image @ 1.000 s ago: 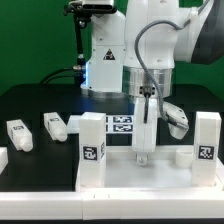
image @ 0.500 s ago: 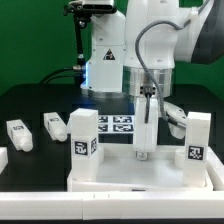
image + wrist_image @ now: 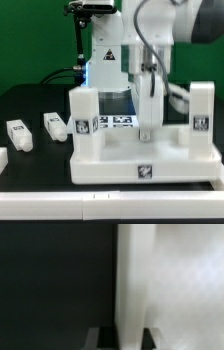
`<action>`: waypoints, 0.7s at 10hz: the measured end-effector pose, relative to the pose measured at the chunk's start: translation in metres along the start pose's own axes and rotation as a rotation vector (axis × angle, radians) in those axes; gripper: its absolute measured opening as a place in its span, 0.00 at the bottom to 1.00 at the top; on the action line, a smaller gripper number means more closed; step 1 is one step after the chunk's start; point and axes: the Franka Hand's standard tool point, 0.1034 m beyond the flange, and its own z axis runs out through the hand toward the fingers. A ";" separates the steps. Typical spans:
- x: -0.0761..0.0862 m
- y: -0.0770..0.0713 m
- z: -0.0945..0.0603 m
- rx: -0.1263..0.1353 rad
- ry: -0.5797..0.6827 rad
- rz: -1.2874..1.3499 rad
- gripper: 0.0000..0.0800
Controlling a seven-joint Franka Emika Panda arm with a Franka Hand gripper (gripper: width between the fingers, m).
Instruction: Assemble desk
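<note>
The desk (image 3: 108,163) is a white rimmed panel with two blocky tagged legs standing in it, one on the exterior view's left (image 3: 85,118) and one on the right (image 3: 203,114). It is held up about level, so that its edge face with a small tag shows. My gripper (image 3: 146,137) reaches down between the two legs and is shut on the panel's rim. In the wrist view the white panel (image 3: 170,280) fills one side and its rim runs between my fingers (image 3: 101,338); my gripper (image 3: 126,339) is closed on it.
Two loose white tagged legs (image 3: 17,135) (image 3: 53,126) lie on the black table at the exterior view's left. The marker board (image 3: 120,122) lies behind the desk. The white robot base (image 3: 105,60) stands at the back.
The desk has been lifted up with my gripper on it. Its tagged edge face now shows and the two legs stand higher in the picture.
</note>
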 end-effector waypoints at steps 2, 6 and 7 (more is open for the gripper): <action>0.001 -0.004 -0.018 0.012 -0.025 -0.133 0.07; 0.003 -0.010 -0.017 -0.020 -0.037 -0.532 0.07; 0.002 -0.026 -0.025 -0.004 -0.022 -0.712 0.07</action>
